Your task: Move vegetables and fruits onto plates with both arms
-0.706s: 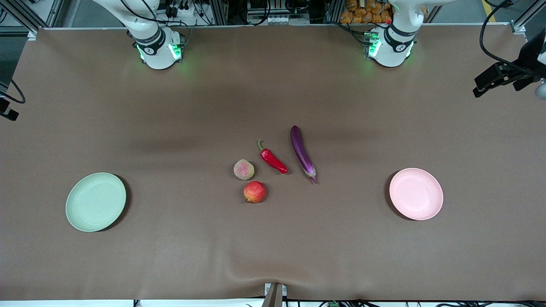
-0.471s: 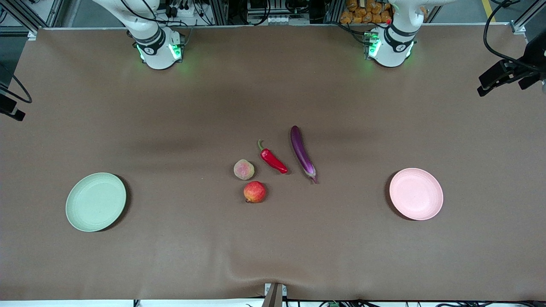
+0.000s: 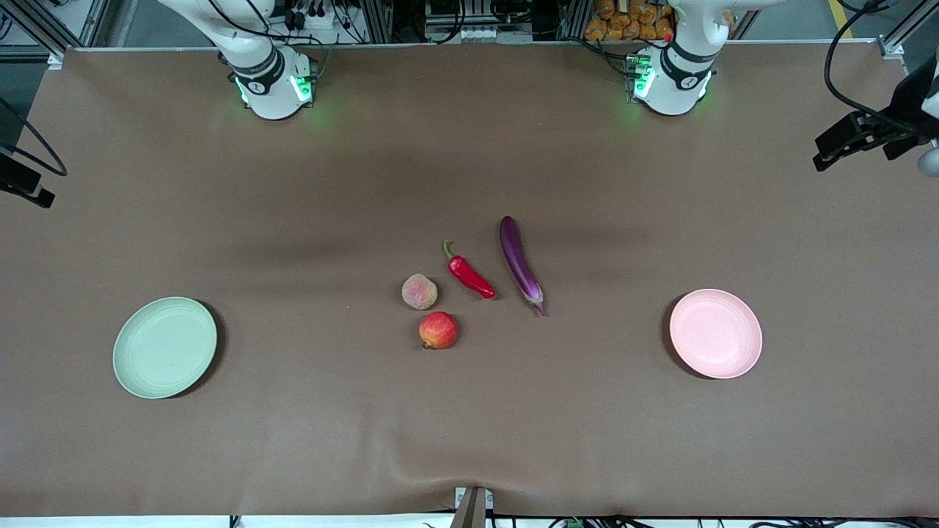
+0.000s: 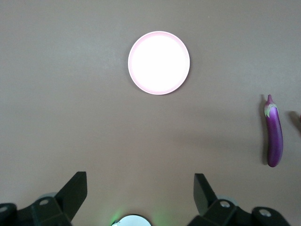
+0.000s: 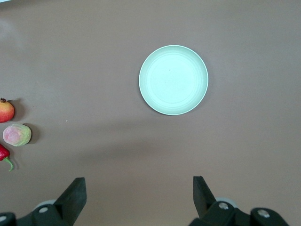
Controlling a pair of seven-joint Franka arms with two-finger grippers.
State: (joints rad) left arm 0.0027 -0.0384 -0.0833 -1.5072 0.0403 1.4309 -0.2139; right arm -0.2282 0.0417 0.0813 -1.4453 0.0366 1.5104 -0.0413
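Note:
Four items lie mid-table: a purple eggplant (image 3: pixel 519 262) (image 4: pixel 274 136), a red chili (image 3: pixel 469 276) (image 5: pixel 3 154) beside it, a pale pink-green fruit (image 3: pixel 419 291) (image 5: pixel 17 134), and a red-orange fruit (image 3: pixel 438 330) (image 5: pixel 5 111) nearest the front camera. The green plate (image 3: pixel 165 347) (image 5: pixel 173 79) sits toward the right arm's end and the pink plate (image 3: pixel 715 334) (image 4: pixel 159 62) toward the left arm's end; both hold nothing. My left gripper (image 4: pixel 139 181) hangs open high over the table by its own base. My right gripper (image 5: pixel 137 181) is likewise open, high over bare cloth.
A brown cloth (image 3: pixel 469 425) covers the whole table. The right arm's base (image 3: pixel 275 88) and the left arm's base (image 3: pixel 667 81) glow green along the table's edge farthest from the front camera. A small dark bracket (image 3: pixel 472 506) sticks up at the nearest edge.
Dark arm parts at both side edges of the front view have shifted slightly. The vegetables, fruits and plates have not moved.

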